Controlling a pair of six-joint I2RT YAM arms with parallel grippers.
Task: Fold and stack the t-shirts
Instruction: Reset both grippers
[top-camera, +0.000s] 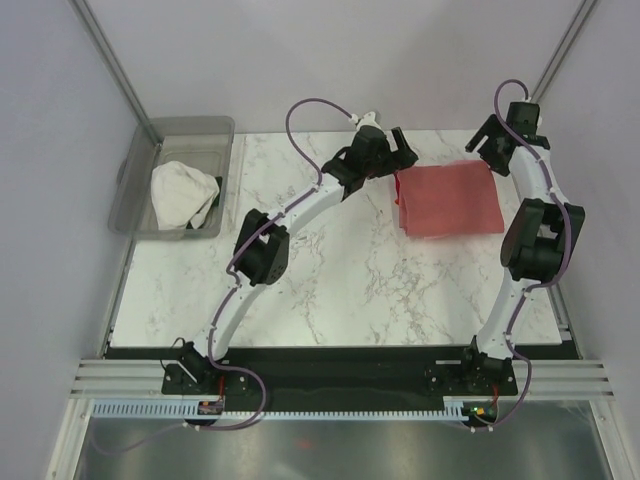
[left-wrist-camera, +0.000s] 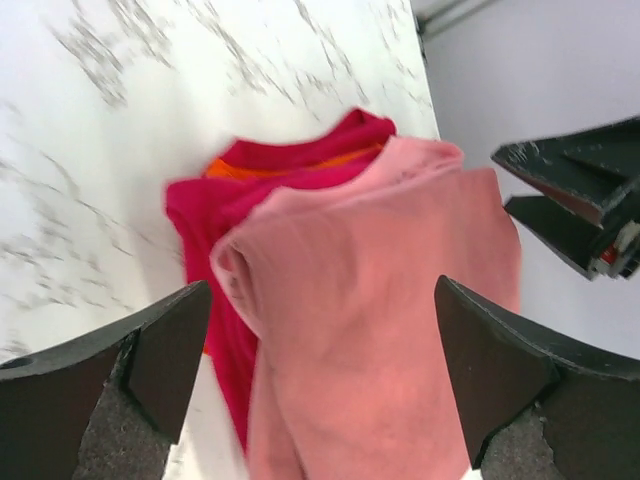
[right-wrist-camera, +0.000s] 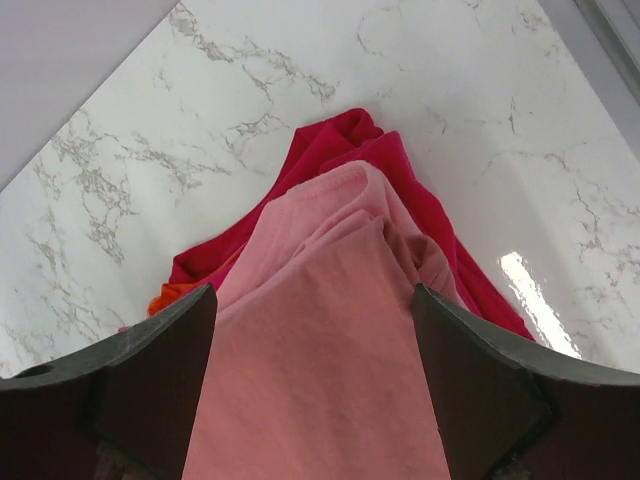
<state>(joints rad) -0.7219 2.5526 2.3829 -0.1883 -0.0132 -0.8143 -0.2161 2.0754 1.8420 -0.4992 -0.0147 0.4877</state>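
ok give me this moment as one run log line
left gripper: open, empty | right gripper: open, empty | salmon-red shirt: folded, on bright red shirt | pale cloth: bunched in bin

I see bright, even light and faint shadows overhead. My left wrist view is blurred; a glare patch shines on the bench (right-wrist-camera: 535, 295).

A dusty salmon cloth t-shirt (right-wrist-camera: 320, 370) lies atop a bright red cloth t-shirt (right-wrist-camera: 335, 140) on the white marble tabletop (right-wrist-camera: 450, 80), between the right gripper (right-wrist-camera: 312, 300)'s wide-spread jaws.
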